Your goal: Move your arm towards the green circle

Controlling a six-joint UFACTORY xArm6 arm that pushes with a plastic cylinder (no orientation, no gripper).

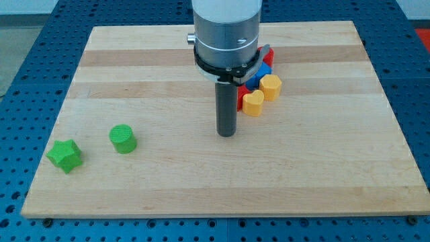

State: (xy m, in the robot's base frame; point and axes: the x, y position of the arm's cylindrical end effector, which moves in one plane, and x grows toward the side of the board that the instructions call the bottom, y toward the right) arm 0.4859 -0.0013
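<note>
The desk [134, 81] carries a tight cluster of yellow, red and blue blocks [262, 84] near its top edge; the green circle [123, 139] and green star [65, 156] sit by the bottom-left corner; my tip [226, 134] stands mid-desk, touching nothing; there is no claw; slide straight left and slightly toward the bottom edge, stopping short of the circle

bare board between my tip [226, 134] and green circle [123, 139], yellow blocks [262, 95] crowding tip's right
</note>
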